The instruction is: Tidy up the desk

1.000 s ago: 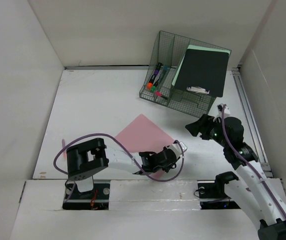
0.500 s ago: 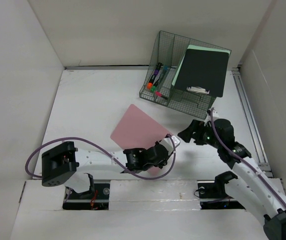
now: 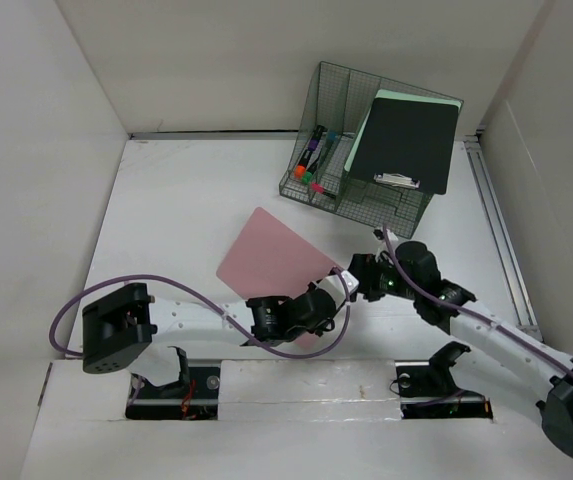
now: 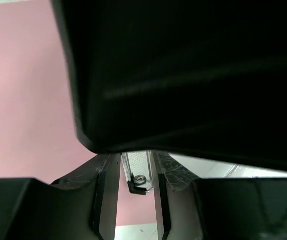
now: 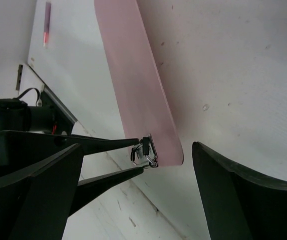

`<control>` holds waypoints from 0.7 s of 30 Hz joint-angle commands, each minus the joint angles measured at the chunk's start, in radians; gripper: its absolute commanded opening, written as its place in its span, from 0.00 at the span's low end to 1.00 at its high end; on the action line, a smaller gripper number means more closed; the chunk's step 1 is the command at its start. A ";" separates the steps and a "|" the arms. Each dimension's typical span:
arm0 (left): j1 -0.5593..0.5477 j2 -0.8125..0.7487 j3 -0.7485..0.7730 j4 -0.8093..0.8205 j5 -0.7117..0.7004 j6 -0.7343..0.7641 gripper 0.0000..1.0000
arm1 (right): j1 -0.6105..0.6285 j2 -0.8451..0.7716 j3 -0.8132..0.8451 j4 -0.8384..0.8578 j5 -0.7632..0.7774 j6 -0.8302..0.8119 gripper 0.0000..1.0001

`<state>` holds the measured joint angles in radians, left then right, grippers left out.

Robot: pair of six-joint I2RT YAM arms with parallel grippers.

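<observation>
Top view looks down on the desk; both wrist views sit close, sharing the pink sheet

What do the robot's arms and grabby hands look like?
The left arm and the right arm are white tubes with chunky black joints. A purple cable trails along each. The right gripper has black wedge-shaped fingers.

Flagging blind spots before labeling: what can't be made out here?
- Left wrist: a dark blurred mass fills the frame, hiding most of the pink clipboard; what it is can't be told.
- Top view: left gripper and right gripper crowd the clip; contact unreadable.
- Top view: papers under the black notebook mostly covered.
- Right wrist: thin pink item too small to identify.
</observation>
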<state>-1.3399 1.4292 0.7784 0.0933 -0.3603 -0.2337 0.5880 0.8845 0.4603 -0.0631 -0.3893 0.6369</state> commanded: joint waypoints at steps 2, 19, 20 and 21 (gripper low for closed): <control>0.002 -0.038 0.013 0.013 -0.049 0.020 0.00 | 0.030 0.040 -0.021 0.120 -0.005 0.032 0.93; 0.002 -0.064 0.018 0.020 -0.080 0.017 0.00 | 0.039 0.194 -0.101 0.360 -0.052 0.112 0.69; 0.002 -0.064 0.018 0.022 -0.072 0.016 0.00 | 0.039 0.203 -0.103 0.382 -0.049 0.115 0.69; 0.002 -0.065 0.015 0.022 -0.066 0.014 0.00 | 0.050 0.217 -0.104 0.402 -0.036 0.122 0.68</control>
<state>-1.3396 1.4101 0.7784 0.0864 -0.4126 -0.2302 0.6178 1.0821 0.3618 0.1974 -0.4232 0.7403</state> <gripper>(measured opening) 0.228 0.687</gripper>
